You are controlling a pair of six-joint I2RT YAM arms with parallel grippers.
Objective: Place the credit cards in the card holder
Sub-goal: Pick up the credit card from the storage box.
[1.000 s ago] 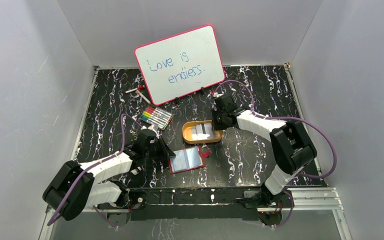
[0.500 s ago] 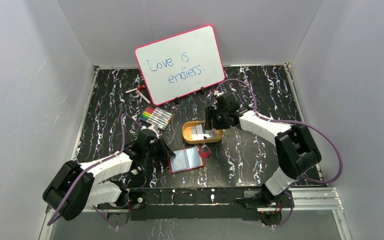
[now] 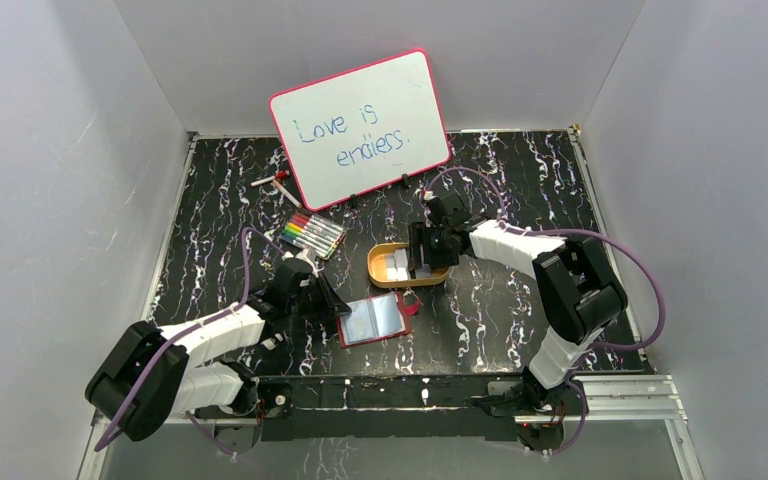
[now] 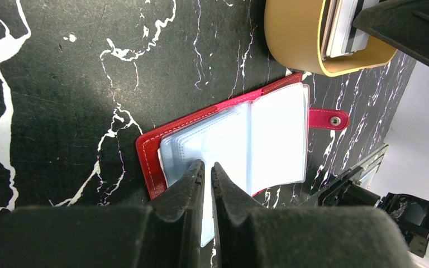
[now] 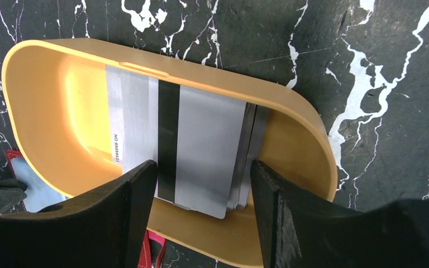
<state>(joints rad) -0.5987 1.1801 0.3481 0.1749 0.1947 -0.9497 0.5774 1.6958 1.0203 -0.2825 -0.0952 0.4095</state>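
The credit cards [image 5: 195, 151] lie as a small stack in the orange tray [image 5: 44, 111] near the middle of the table [image 3: 520, 180]. The top card is pale grey with a dark stripe across it. The card holder [image 4: 268, 139] lies open just on the near side of the tray, close to the table's near edge, with its clear sleeves up and its snap tab [image 4: 328, 120] pointing to the right. As far as I can see, no card is in it yet. I have the right gripper [image 5: 201, 178] spread wide inside the tray, one finger on either side of the stack and gripping nothing. The left gripper [image 4: 206, 167] is closed to a thin slit on the holder's sleeves at its left side, apparently steadying it. I cannot tell whether a sleeve leaf is pinched between the fingers. I judge this to be the pick-up step. Next I need to close on the top card alone without dragging the ones beneath, lift it clear of the tray wall, then line its edge up with a sleeve mouth. The card's printed line starts "NO" and then a run of eights; the rest I cannot read. The whiteboard [image 3: 360, 125] at the far edge reads "Love is endless."
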